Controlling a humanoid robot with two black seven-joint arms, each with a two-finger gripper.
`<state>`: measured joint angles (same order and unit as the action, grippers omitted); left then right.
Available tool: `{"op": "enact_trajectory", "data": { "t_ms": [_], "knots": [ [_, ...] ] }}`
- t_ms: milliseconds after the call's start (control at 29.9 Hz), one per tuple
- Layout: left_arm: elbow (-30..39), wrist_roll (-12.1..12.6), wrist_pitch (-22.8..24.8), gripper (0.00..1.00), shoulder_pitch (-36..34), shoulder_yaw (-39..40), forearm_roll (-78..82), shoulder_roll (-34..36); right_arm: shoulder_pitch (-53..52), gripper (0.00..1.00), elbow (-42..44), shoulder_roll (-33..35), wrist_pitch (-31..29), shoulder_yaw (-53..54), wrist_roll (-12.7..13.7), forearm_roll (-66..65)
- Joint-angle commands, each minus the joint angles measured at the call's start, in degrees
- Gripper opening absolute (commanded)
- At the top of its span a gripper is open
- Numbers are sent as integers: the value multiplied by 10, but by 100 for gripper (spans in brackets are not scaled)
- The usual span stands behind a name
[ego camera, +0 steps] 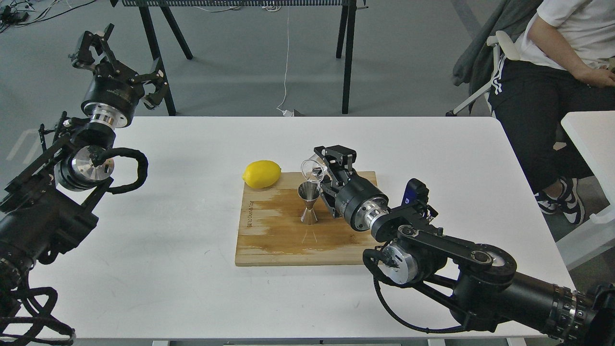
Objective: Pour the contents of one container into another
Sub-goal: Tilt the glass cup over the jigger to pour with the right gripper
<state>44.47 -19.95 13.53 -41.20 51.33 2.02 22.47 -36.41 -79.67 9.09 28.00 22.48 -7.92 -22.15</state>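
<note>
A small clear glass cup point(312, 169) hangs tipped to the left, its mouth just above the top cone of the steel hourglass jigger point(308, 203). My right gripper point(328, 166) is shut on the cup from the right side. The jigger stands upright on a wooden cutting board point(274, 235) in the middle of the white table. My left gripper point(117, 57) is raised past the table's far left corner, fingers spread open and holding nothing.
A yellow lemon point(262, 174) lies at the board's back left corner. A wet stain darkens the board around the jigger. A seated person point(552, 72) is at the far right, black table legs point(347, 57) stand behind, and a second white table point(591, 139) is at the right edge.
</note>
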Motion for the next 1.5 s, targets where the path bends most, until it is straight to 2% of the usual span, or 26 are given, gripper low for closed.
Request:
{"op": "enact_trajectory", "data": {
  "t_ms": [0, 1471],
  "knots": [
    [0, 0, 0, 100, 2, 0, 0, -1, -3, 22, 5, 0, 0, -2, 0, -8],
    [-2, -1, 2, 100, 2, 0, 0, -1, -54, 22, 29, 16, 0, -70, 0, -61]
  ]
}}
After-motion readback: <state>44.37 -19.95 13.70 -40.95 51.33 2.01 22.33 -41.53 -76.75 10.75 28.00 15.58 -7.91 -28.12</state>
